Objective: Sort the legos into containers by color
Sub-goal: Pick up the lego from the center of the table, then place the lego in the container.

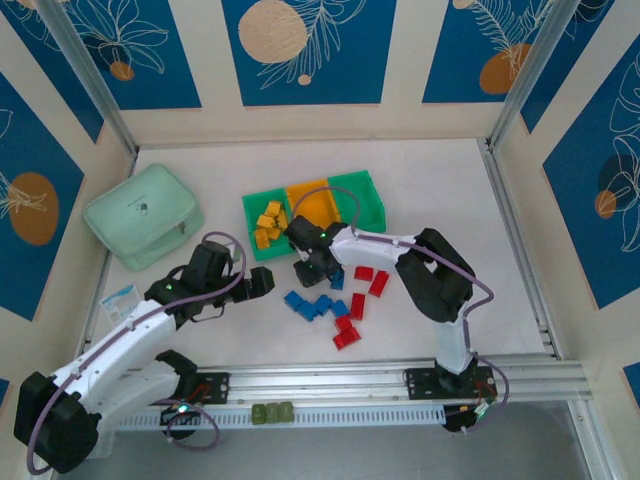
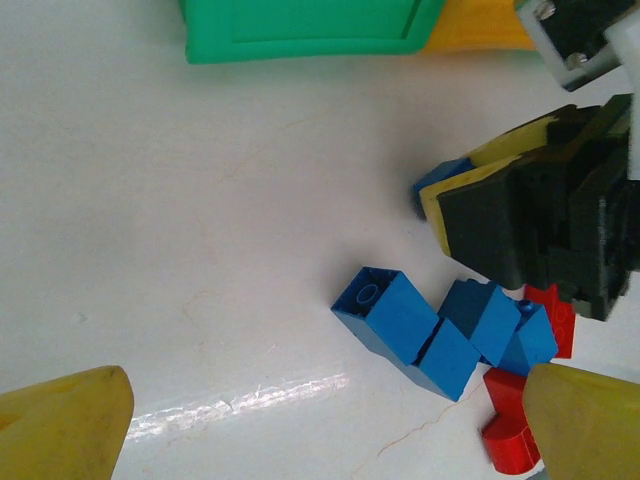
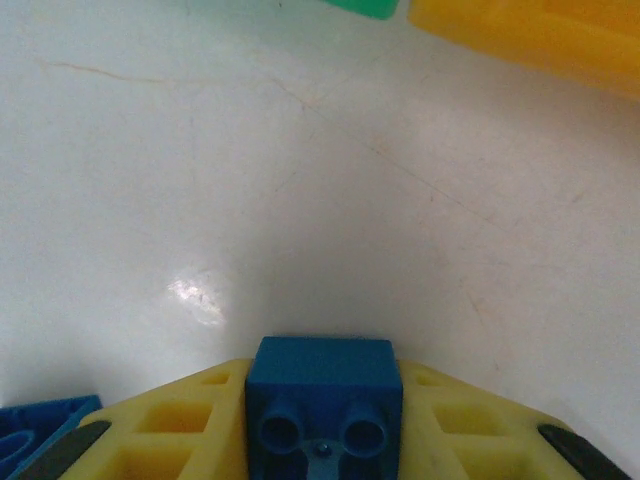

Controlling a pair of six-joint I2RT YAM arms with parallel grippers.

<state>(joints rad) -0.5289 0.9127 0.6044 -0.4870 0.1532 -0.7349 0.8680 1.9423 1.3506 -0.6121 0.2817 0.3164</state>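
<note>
My right gripper (image 1: 312, 268) is shut on a blue lego (image 3: 323, 400), held between its yellow fingers (image 3: 170, 425) just above the table, in front of the bins. The left wrist view shows that gripper (image 2: 540, 220) with the blue lego (image 2: 440, 180) in it. Three bins stand in a row: a green one (image 1: 258, 208) with several yellow legos (image 1: 268, 222), an orange-yellow one (image 1: 315, 203), and a green one (image 1: 362, 198). Blue legos (image 1: 310, 303) (image 2: 405, 325) and red legos (image 1: 362, 285) (image 2: 515, 440) lie loose on the table. My left gripper (image 1: 265, 282) (image 2: 325, 420) is open over bare table left of the blue legos.
A mint-green zip pouch (image 1: 143, 215) lies at the back left. The metal rail (image 1: 380, 380) runs along the near edge. The bins' near edges, green (image 3: 365, 6) and orange-yellow (image 3: 530, 30), show just ahead of my right gripper.
</note>
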